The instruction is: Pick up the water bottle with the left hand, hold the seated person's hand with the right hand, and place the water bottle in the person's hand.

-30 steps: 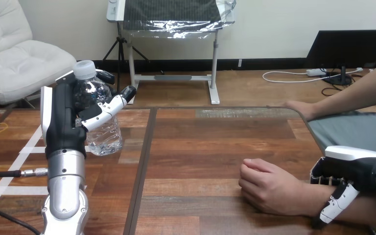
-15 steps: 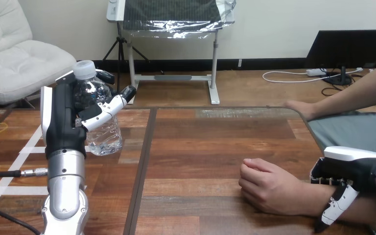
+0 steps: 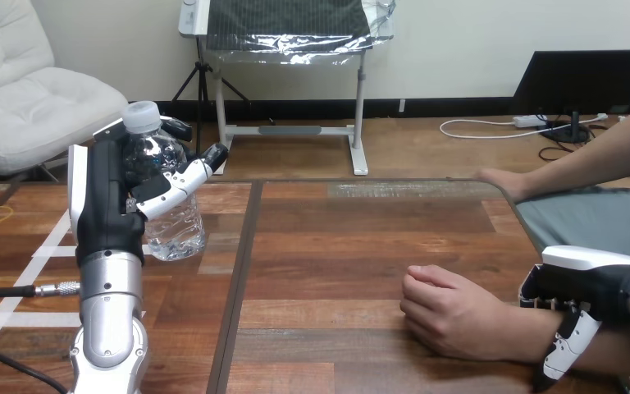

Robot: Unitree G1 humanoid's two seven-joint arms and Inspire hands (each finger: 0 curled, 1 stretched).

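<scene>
Little has changed over the last second. The right hand [image 3: 588,277] has settled slightly lower against the person's wrist [image 3: 518,335], just right of the person's hand [image 3: 451,316], and its lower part now reaches further down the wrist's near side than it did a second ago. The hand sits over the wrist and touches it. I can't tell from here whether it has closed on the wrist or is only resting there.

That probably means the hold step is in progress but not confirmed. The task says to hold the hand, yet contact is at the wrist, which should still be enough to steady it.

The left hand [image 3: 107,205] hasn't moved in any of the frames. It's well left of the person's hand and lifted clear of the table [image 3: 336,246], with its fingers wrapped round the bottle [image 3: 177,228]. The bottle is upright with its cap on top, it looks secure, and it hasn't slipped between frames, so the pickup is done.

The person's hand is in the same spot as before. It's a loose fist resting on the table with the knuckles pointing toward the bottle. The palm isn't open, so there's nowhere to put the bottle yet.

Still to do:
- Get a firm grip on the right side.
- Get the person's hand opened or turned up.
- Carry the bottle across the wide gap to it.

The main risk I see is starting the carry while the fist is still closed.
</scene>
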